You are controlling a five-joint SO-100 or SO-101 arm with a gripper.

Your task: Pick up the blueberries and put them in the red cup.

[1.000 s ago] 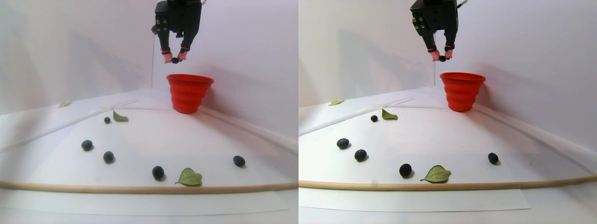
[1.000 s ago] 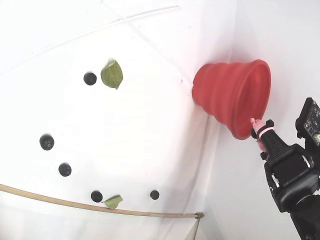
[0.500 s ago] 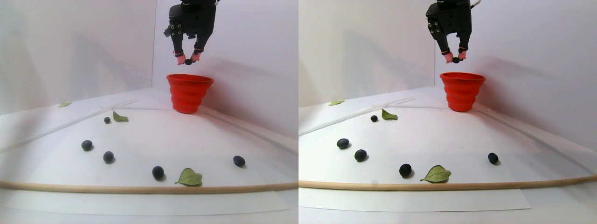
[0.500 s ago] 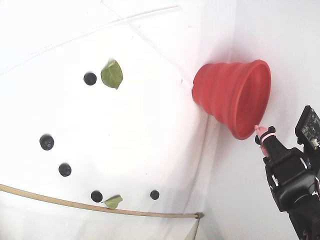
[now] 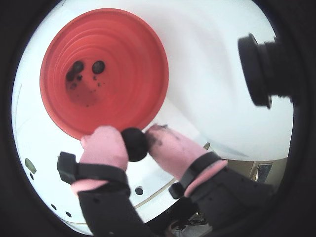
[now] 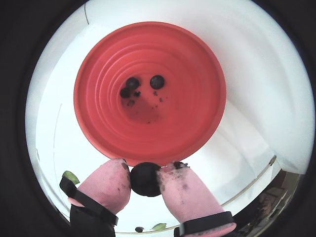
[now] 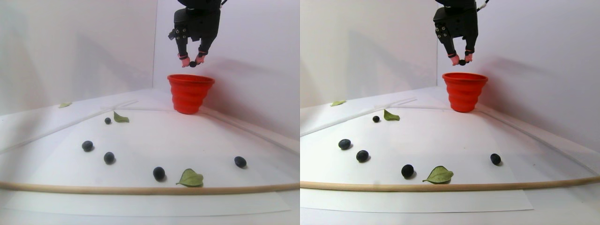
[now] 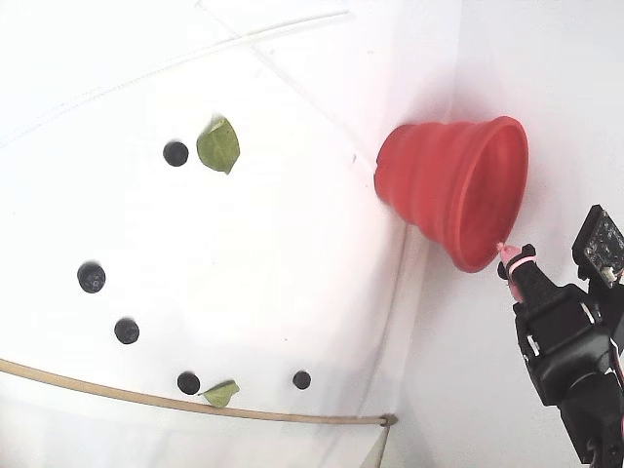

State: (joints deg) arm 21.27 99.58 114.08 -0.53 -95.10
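Observation:
My gripper (image 6: 144, 178) is shut on one blueberry (image 6: 144, 179), pinched between pink fingertips (image 5: 106, 145). It hangs above the near rim of the red cup (image 6: 187, 98), which stands upright by the back wall (image 7: 190, 93). In both wrist views the held berry (image 5: 134, 144) overlaps the cup's rim. Three blueberries (image 6: 157, 81) and dark smears lie on the cup's floor (image 5: 98, 66). Several loose blueberries (image 7: 109, 157) rest on the white table, also seen in the fixed view (image 8: 126, 331). The fixed view shows only one pink fingertip (image 8: 507, 255) beside the cup (image 8: 439, 185).
Green leaves (image 7: 190, 178) lie among the berries, one near the smallest berry (image 7: 120, 117). A thin wooden rod (image 7: 140, 190) runs along the table's front. White walls close in behind and to the right of the cup (image 7: 258, 70).
The gripper has carried the held blueberry to the right in the stereo pair view, from beside the cup's left edge to over its rim. Everything on the table stayed put.

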